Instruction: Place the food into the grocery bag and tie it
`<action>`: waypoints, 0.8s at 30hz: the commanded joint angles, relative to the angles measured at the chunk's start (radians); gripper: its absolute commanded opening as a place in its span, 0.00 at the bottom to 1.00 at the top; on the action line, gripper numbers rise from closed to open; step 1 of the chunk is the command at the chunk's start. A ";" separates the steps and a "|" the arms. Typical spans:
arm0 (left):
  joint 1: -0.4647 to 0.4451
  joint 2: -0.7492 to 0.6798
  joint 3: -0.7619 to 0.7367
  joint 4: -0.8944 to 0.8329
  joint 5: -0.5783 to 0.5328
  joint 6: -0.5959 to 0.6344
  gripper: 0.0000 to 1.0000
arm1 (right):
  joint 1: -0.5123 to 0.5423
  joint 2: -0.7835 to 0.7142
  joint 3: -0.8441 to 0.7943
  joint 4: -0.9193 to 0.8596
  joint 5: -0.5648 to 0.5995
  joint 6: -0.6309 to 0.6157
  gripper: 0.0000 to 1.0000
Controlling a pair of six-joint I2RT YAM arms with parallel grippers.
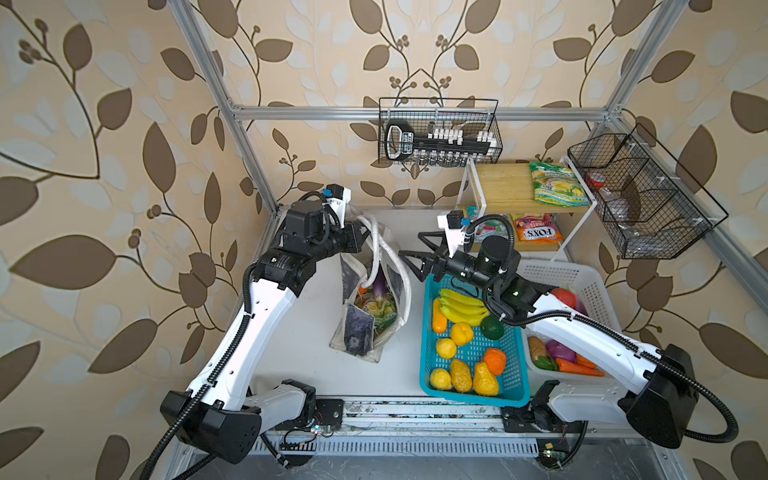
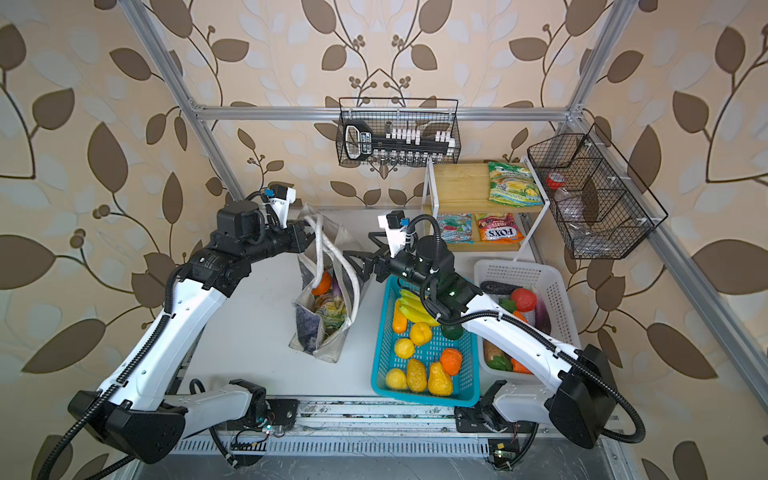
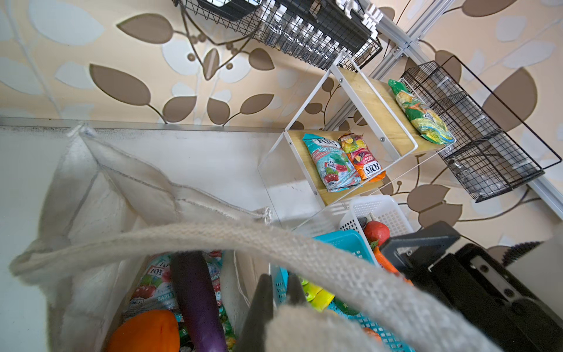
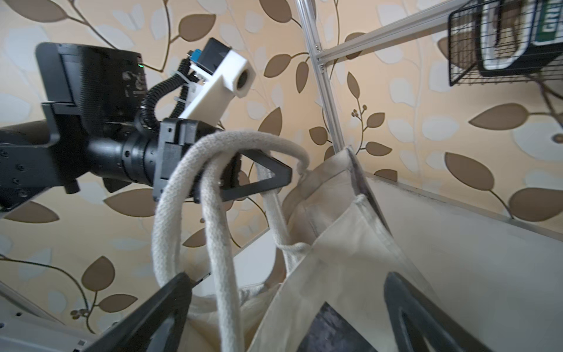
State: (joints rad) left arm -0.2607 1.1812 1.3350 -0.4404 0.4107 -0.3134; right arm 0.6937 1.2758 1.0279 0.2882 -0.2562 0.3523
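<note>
1. While I watch both top views from my desk, the grocery bag stands upright on the table, with the teal basket just beside it on the right.
2. My left hand is up at the far end of the bag, pressed together on the rope handles. The right wrist view shows the ropes looped over its fingers, with the bag's mouth hanging open below.
3. My right hand is spread wide, both fingers far apart. It sits just beside the bag's right side, over the far corner of the teal basket. I can't tell whether it touches the cloth.
4. Looking down through the left wrist view, the bag holds a purple eggplant, an orange round fruit and a blue-red packet under them. A top view also shows a green-yellow packet in there.
5. Over in the teal basket there's the banana bunch, a lemon and more plastic fruit.
6. Back on the shelf, another green-yellow bag lies on the upper board.
</note>
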 commanded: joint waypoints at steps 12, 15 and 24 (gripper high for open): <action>0.006 -0.081 -0.032 0.142 0.107 -0.063 0.00 | -0.026 0.012 -0.102 -0.076 -0.045 -0.252 1.00; 0.019 -0.088 -0.059 0.170 0.121 -0.081 0.00 | 0.034 0.041 -0.094 -0.034 -0.014 -0.373 1.00; 0.021 -0.147 -0.212 0.266 -0.030 -0.252 0.00 | 0.085 0.148 -0.114 0.364 -0.191 -0.316 0.89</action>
State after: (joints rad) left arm -0.2470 1.0878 1.1637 -0.2985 0.4358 -0.4789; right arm 0.7525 1.3830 0.9150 0.4778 -0.3630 0.0589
